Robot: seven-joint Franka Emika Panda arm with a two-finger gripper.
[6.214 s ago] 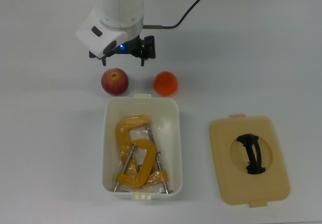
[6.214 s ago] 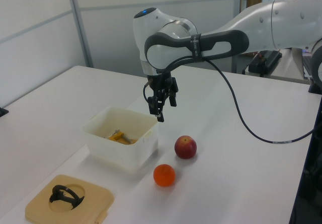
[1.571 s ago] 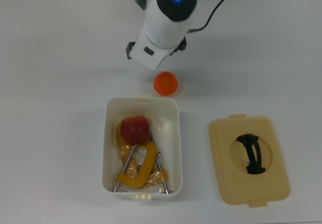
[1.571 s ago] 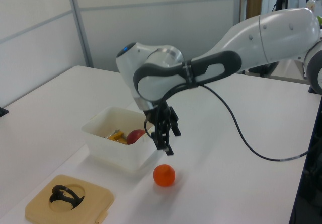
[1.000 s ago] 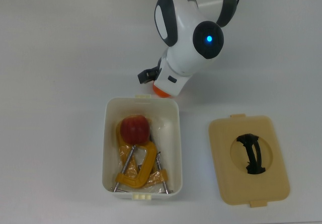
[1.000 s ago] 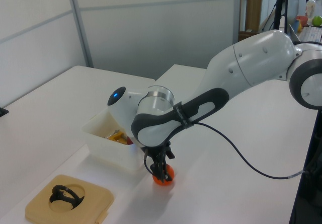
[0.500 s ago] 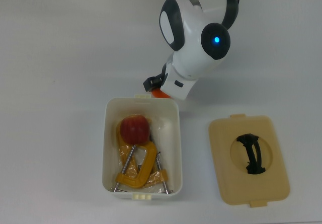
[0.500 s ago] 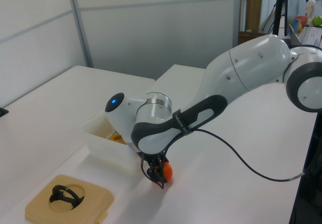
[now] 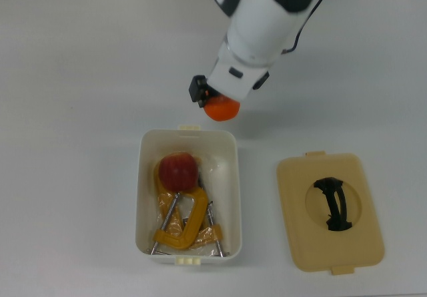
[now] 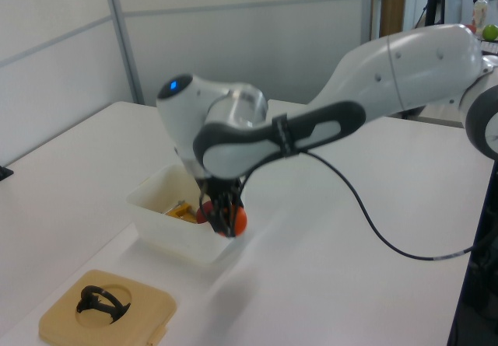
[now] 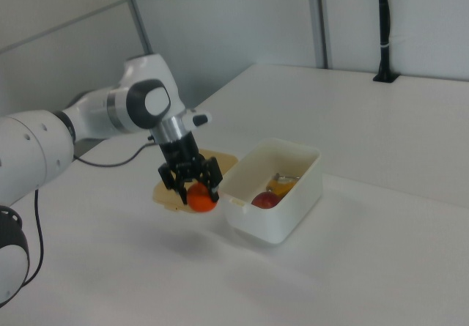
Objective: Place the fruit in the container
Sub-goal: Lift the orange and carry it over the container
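Note:
My gripper (image 9: 215,103) (image 10: 226,220) (image 11: 195,191) is shut on the orange (image 9: 222,109) (image 10: 236,221) (image 11: 201,198) and holds it lifted off the table, just outside the white container's (image 9: 230,197) (image 10: 159,215) (image 11: 293,212) short end. The red apple (image 9: 178,171) (image 11: 264,200) lies inside the container on top of yellow C-clamps (image 9: 181,220). In the left view the apple is mostly hidden behind the gripper.
A beige lid (image 9: 330,211) (image 10: 105,309) with a black handle lies flat on the table at the top view's right of the container. A black cable (image 10: 373,214) trails from the arm across the table.
The gripper has closed on the orange and raised it off the table, and is now lower and nearer the container than at first. The apple has gone from the table into the container.

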